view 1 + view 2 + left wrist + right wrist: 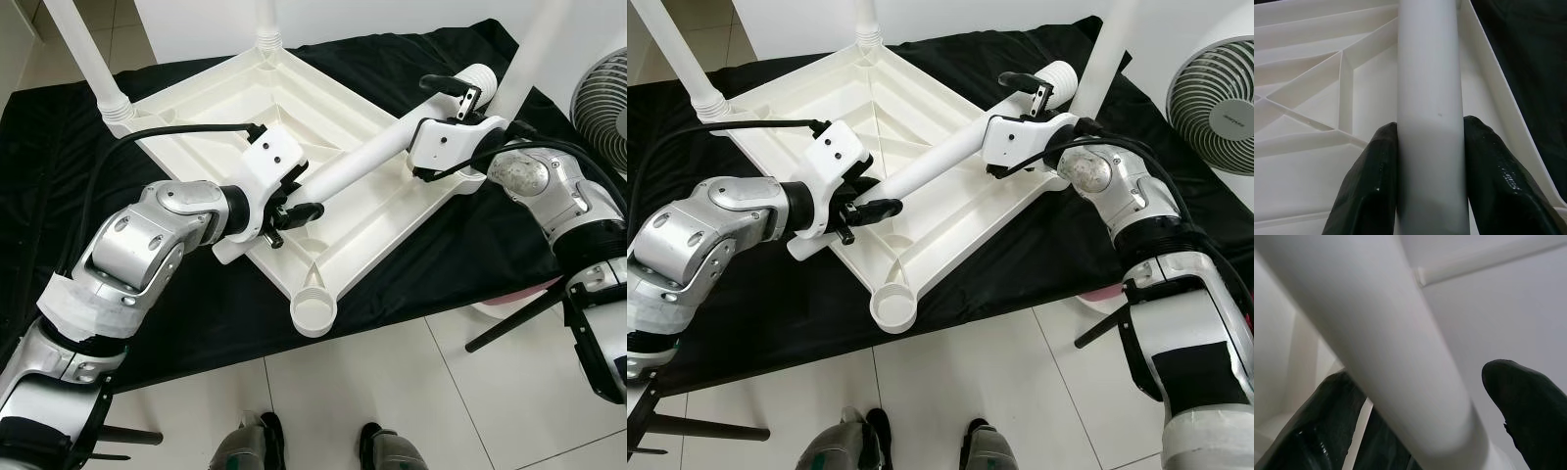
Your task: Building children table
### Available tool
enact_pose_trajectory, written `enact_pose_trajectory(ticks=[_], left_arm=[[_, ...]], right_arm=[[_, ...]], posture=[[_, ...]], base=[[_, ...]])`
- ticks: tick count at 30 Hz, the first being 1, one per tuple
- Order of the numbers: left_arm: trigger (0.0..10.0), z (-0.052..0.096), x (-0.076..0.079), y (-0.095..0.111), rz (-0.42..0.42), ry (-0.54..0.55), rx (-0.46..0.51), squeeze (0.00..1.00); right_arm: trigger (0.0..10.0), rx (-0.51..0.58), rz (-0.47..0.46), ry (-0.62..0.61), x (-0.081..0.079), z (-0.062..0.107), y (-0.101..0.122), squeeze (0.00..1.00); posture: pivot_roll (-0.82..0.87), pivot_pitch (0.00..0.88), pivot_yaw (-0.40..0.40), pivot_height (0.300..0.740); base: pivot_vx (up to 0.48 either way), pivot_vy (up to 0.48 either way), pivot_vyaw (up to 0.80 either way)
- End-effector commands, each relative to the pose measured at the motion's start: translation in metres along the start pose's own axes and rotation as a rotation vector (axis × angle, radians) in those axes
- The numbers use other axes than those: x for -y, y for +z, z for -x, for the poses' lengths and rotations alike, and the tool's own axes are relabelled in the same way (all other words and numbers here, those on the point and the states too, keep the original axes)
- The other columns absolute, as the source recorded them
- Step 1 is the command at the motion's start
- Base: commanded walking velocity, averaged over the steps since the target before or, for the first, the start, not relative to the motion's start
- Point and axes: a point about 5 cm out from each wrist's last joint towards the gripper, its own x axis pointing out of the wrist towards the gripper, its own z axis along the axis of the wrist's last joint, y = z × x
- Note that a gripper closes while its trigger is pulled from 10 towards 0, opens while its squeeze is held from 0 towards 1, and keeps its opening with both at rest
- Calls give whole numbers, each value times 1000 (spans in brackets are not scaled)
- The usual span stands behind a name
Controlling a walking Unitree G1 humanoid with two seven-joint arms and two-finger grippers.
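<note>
A: Jaws first. Left gripper [294, 211] is clenched on the loose leg [377, 152], low end; the wrist view has both fingers [1374, 186] pressed flat to the tube. Right gripper [446, 103]?

B: It sits at the leg's upper end. Wrist view has a finger [1528, 401] standing clear of the tube, so it brackets rather than pinches. Can't tell whether it bears any load.

A: Where's the leg?

B: Slanted across the upturned tabletop [225, 108], low end sticking out past the near-left edge, threaded tip up by the right corner. Tabletop lies underside up on the black cloth [431, 264] on a work table.

A: Sockets?

B: Empty socket [313, 311] at the near corner. Two legs [83, 49] stand in the left and far corners. Right corner is hidden behind the right gripper.

A: Doing it well?

B: My guess: stand the leg upright before lowering, centre the threaded tip over a socket, and let one gripper steady while the other turns. A tilted entry would likely cross-thread or shove the tabletop along the cloth.
</note>
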Motion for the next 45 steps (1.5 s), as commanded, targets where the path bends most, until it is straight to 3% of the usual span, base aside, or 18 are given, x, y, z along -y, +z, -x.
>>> enact_pose_trajectory(ticks=[1,7,8,10,11,12,15,16,19,20,22,23,28,29,34,36,39,45], left_arm=[[10000,0,7,4,-16,-40,13,0],[10000,0,7,6,-22,-42,15,0],[10000,0,7,6,-24,-39,15,0],[10000,0,7,6,-24,-39,15,0],[10000,0,7,7,-25,-38,16,0],[10000,1,7,7,-26,-38,16,0],[10000,1,7,6,-29,-38,14,0],[10000,1,7,6,-30,-37,13,0],[10000,1,7,6,-30,-37,12,0],[10000,1,7,6,-29,-37,13,0],[10000,1,7,6,-29,-37,13,0],[10000,1,7,7,-29,-37,13,0],[10000,1,6,7,-30,-38,15,0],[10000,1,6,7,-30,-37,15,0],[10000,0,6,7,-29,-36,14,0],[10000,0,6,7,-31,-36,16,0],[10000,0,7,8,-32,-38,18,0],[10000,1,10,10,-43,-51,26,0]], right_arm=[[10000,23,73,22,-1,-6,6,0],[8000,37,144,43,-2,-8,9,0],[4549,40,178,47,-3,-9,9,0],[4549,40,178,47,-3,-9,9,0],[0,37,216,55,-4,-9,9,0],[3490,26,258,62,-4,-8,6,0],[4039,-1,304,67,-4,-7,1,0],[10000,-16,312,62,-3,-6,-2,0],[10000,-26,314,58,-2,-6,-4,0],[10000,-33,312,46,-1,-5,-5,424],[10000,-33,312,46,-1,-5,-5,424],[10000,-40,289,46,0,-5,-6,1000],[10000,-57,326,34,2,-4,-9,835],[10000,-65,344,29,3,-4,-11,0],[10000,-73,389,4,6,-4,-13,0],[2902,-72,411,-4,7,-4,-14,0],[0,-71,428,-7,8,-4,-14,0],[0,-81,458,-7,7,-3,-16,0]], posture=[[-64,165,61,740],[-59,160,61,740],[-58,160,61,740],[-58,160,61,740],[-58,160,61,740],[-59,160,62,740],[-59,160,62,740],[-59,160,62,740],[-59,160,62,740],[-59,160,62,740],[-59,160,62,740],[-59,160,62,740],[-65,159,65,740],[-65,158,65,740],[-65,158,64,740],[-67,155,66,740],[-67,155,66,740],[-68,150,65,740]], base=[[0,0,0],[0,0,0],[0,0,0],[0,0,0],[0,0,0],[0,0,0],[0,0,0],[0,0,0],[0,0,0],[0,0,0],[0,0,0],[0,0,0],[0,0,0],[0,0,0],[0,0,0],[0,0,0],[0,0,0],[0,0,0]])
